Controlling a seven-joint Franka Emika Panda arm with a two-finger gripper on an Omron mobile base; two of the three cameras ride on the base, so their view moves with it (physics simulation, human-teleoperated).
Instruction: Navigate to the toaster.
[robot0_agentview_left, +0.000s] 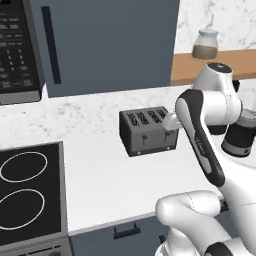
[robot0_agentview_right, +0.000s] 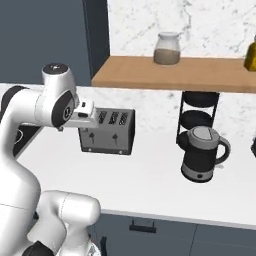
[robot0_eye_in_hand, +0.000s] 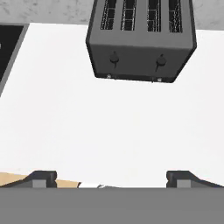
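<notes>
Toaster (robot0_eye_in_hand: 141, 41) on white counter (robot0_agentview_left: 105, 185), mid-depth, front face toward counter's front edge. Gripper (robot0_eye_in_hand: 111, 177) held above counter before toaster, fingertips (robot0_eye_in_hand: 41, 178) set wide apart, holding nothing. Kettle (robot0_agentview_right: 201, 153) right of toaster; jar (robot0_agentview_right: 166, 48) on wooden shelf (robot0_agentview_right: 200, 72) beyond.

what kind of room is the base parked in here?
A kitchen, simulated: a four-slot toaster sits on a white counter, an electric kettle stands to its right, and a black cooktop lies to its left.
</notes>
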